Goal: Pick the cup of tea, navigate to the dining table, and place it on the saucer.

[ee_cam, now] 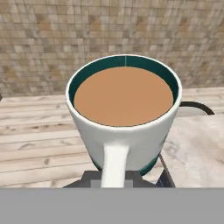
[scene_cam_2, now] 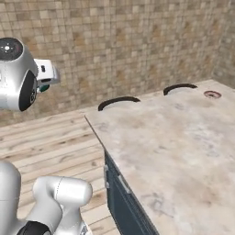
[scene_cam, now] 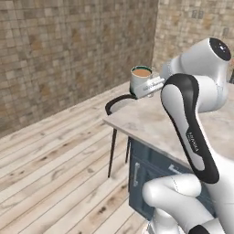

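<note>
The cup of tea [scene_cam: 140, 77] is a white mug full of light brown liquid. It hangs upright in the air over the floor, just left of the dining table [scene_cam: 151, 125], with my gripper [scene_cam: 152, 86] shut on its handle. In the hand view the cup of tea [ee_cam: 124, 111] is close up, its handle [ee_cam: 114, 164] running down between my fingertips. The saucer [scene_cam_2: 212, 94], a small dish with a reddish rim, lies far across the dining table [scene_cam_2: 174, 142], near its far right end.
Two dark curved chair backs [scene_cam_2: 118, 101] [scene_cam_2: 180, 86] stand along the table's far edge; one chair [scene_cam: 119, 100] is to the right of the cup. Wooden floor [scene_cam: 55, 155] spreads to the left, and tiled brick walls [scene_cam: 68, 45] close the room behind.
</note>
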